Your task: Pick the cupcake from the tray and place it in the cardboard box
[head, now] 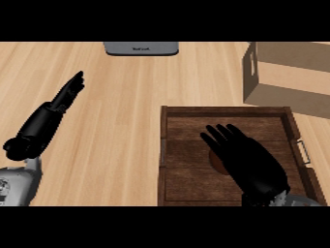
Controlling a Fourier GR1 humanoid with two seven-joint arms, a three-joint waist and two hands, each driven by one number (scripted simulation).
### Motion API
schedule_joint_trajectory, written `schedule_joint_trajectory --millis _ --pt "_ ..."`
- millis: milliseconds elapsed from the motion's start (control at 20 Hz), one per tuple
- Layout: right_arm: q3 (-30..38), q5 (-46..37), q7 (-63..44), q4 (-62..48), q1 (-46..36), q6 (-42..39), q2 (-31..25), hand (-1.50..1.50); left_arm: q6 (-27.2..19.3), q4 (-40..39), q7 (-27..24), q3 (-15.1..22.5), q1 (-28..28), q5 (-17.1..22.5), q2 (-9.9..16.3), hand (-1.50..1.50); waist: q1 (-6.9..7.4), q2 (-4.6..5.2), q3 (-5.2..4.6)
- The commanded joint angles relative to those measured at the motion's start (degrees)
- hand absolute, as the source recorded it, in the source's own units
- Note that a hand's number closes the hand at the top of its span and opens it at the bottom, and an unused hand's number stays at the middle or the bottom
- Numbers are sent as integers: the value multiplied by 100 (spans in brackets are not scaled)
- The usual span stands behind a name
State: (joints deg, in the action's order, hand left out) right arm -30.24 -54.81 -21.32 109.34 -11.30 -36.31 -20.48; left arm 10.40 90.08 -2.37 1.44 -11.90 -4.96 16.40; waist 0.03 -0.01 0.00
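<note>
So from the head view, the black right hand (245, 162) is hovering over the dark brown slatted wooden tray (173, 160), fingers straight and spread, nothing curled around anything. The cupcake is almost totally hidden: all I can make out is a small brownish rounded sliver (216, 161) peeking out at the hand's left edge, about mid-tray, and I'm guessing that's it (can't tell the wrapper or topping at all). I can't say whether the palm is touching it or just hanging above it. So my read is we're in the reach/pre-grasp step, pick not yet done. The open tan cardboard box (296, 77) sits beyond the tray's far right corner, just beside it, with its opening facing up and tilted a bit toward the tray. The black left hand (68, 93) is well off to the left over the light wooden counter (125, 82), fingers straight and relaxed, holding nothing, just resting there. There's also a grey flat-ish appliance (141, 48) at the far edge of the counter, not involved. The next move, as I see it, calls for settling the right hand down around the cupcake and curling the fingers and thumb on its sides, then lifting clear of the tray's wall before swinging forward and right to the box.
</note>
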Motion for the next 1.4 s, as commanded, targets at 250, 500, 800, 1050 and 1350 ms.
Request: schedule_joint_trajectory --millis 250,500,800,1050,1350 --pt "194 -642 431 -1032 -211 353 305 -150 184 -246 -360 -149 85 -152 -134 0 21 4 0" --pt "449 -833 749 -1107 -56 481 398 -150 342 29 -107 -313 97 -158 -123 0 12 -1 0" --pt "542 -897 1499 -1519 -94 585 181 150 373 -187 -471 -296 303 -324 -207 0 11 1 0" --pt "526 -1144 2306 -2029 -384 1584 118 150 350 218 25 -281 122 -309 -246 0 47 1 3" --pt "450 -1010 3391 -2206 -252 2136 -59 150 374 -5 -417 -344 226 -352 -265 0 53 12 2"
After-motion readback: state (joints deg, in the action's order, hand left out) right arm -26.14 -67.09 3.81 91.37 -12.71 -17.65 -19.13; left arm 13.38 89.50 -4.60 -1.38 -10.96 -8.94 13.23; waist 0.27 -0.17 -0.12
